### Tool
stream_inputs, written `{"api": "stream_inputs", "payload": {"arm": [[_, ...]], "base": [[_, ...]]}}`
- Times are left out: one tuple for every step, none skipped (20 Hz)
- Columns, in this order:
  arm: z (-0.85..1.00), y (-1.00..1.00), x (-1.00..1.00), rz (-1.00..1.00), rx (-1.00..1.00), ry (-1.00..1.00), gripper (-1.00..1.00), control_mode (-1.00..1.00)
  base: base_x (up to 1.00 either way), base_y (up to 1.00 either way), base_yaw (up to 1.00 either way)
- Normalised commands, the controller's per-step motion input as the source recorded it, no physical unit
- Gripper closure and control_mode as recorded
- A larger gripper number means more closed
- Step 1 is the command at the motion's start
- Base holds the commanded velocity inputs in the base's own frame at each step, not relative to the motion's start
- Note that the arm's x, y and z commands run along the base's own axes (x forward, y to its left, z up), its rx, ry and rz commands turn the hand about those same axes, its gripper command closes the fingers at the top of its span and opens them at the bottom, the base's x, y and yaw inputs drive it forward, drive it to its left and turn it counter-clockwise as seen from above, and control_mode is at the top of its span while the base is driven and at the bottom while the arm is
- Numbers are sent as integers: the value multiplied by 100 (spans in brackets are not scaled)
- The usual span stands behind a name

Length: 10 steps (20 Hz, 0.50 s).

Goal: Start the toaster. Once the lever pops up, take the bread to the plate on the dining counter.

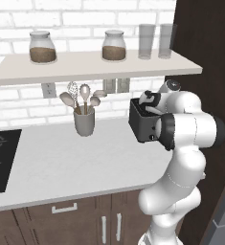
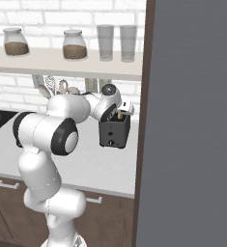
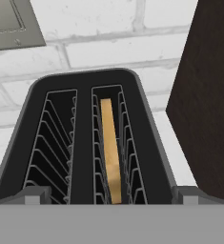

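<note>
I have the toaster [image 1: 141, 125] at the far right end of the kitchen counter [image 1: 75, 165], close against the white brick wall and just beside a tall dark brown panel [image 3: 206, 95]. It is a small, boxy, dark grey unit with rounded top corners and two long slots lined with thin wire racks. From my right base view I see a small light knob low on its front face.

Looking straight down through the hand view, the bread [image 3: 110, 150] stands on edge in the right-hand slot, a thin pale tan slice with a slightly darker golden lower part. The left-hand slot holds only its wire guides.

My gripper [image 3: 111, 196] hovers directly over the toaster top, with the fingertips [image 3: 36, 195] spread wide, one at each side of the appliance, touching nothing that I can see.

Further left on the counter stands a grey utensil cup [image 1: 84, 122] with spoons and a whisk.
</note>
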Motion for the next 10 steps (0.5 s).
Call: {"api": "stream_inputs", "payload": {"arm": [[0,0,0,0,0,0,-100,-100],[0,0,0,0,0,0,-100,-100],[0,0,0,0,0,0,-100,-100],[0,0,0,0,0,0,-100,-100],[0,0,0,0,0,0,-100,-100],[0,0,0,0,0,0,-100,-100],[0,0,0,0,0,0,-100,-100],[0,0,0,0,0,0,-100,-100],[0,0,0,0,0,0,-100,-100],[0,0,0,0,0,0,-100,-100]], "base": [[0,0,0],[0,0,0],[0,0,0],[0,0,0],[0,0,0],[0,0,0],[0,0,0],[0,0,0],[0,0,0],[0,0,0]]}}
